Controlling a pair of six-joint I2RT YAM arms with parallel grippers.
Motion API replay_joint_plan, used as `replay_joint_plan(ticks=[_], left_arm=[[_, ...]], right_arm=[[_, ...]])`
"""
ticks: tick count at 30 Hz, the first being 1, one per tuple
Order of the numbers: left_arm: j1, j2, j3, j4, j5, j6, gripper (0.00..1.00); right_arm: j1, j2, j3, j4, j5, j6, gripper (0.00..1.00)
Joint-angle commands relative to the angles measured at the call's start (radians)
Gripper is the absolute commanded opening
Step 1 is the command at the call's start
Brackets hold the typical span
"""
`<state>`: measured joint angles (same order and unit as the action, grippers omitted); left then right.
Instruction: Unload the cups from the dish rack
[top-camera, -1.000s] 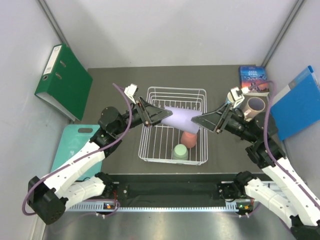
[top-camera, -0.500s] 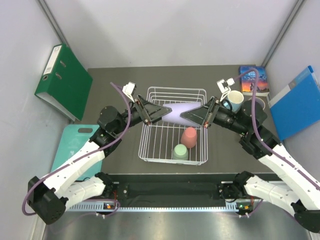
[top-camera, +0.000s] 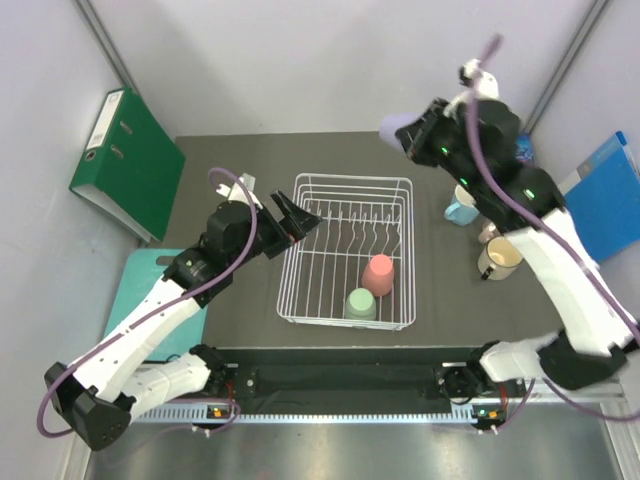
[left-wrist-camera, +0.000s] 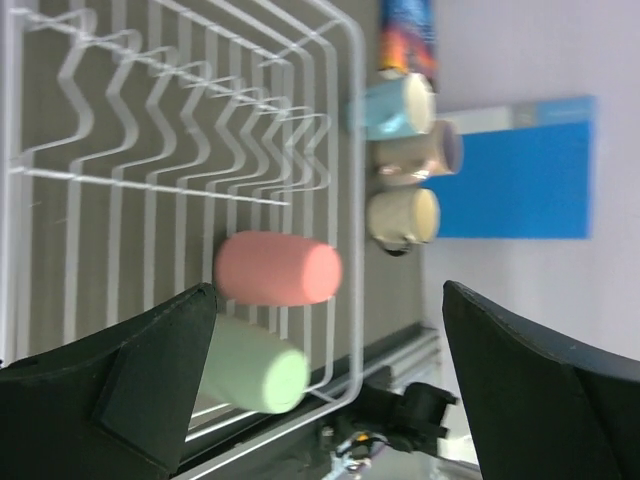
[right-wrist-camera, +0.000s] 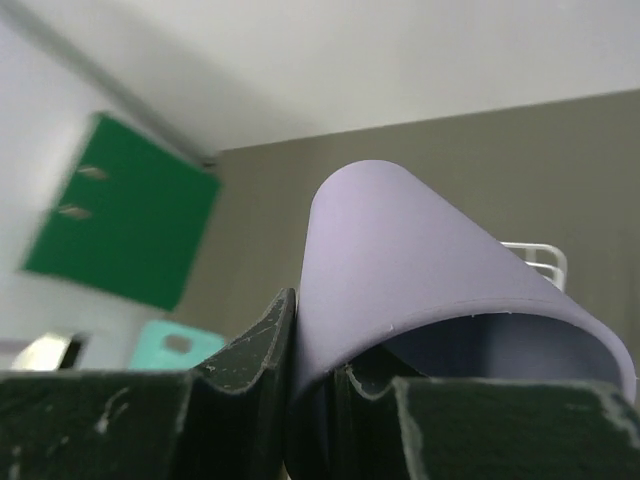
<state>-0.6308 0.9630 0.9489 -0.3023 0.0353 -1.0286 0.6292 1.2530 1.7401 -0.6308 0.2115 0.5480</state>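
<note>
Lavender cup, smooth and matte, rim pinched in right gripper

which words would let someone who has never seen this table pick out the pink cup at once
Find the white wire dish rack in the middle of the dark table. Two cups stand upside down in its near right part. The pink cup is the rear one, just behind the sage green cup, and the only pink thing in the rack.
</note>
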Motion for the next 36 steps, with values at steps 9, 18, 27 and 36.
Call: replay_joint_plan(ticks=[9,18,27,36], left_arm=[[0.0,-0.017,0.068,-0.345,-0.229,0.048,0.99],[0.0,-0.04,0.053,-0.396,-0.232,0.047,0.99],[0.0,-0.05,0.036,-0.4,-0.23,0.065,0.98],[0.0,0.026,0.025,-0.379,-0.15,0.065,0.95]], right_arm=[[-0.154,0.511,0.312,-0.279,0.196,0.015,0.0],[-0.174,0.453,0.208,-0.254,0.226,0.027,0.0],[-0.178,0.105,-0.128,-0.428,0.296,-0.008,0.0],[-0.181,-0.02,-0.516,-0.342,0.178,0.063,0.0]])
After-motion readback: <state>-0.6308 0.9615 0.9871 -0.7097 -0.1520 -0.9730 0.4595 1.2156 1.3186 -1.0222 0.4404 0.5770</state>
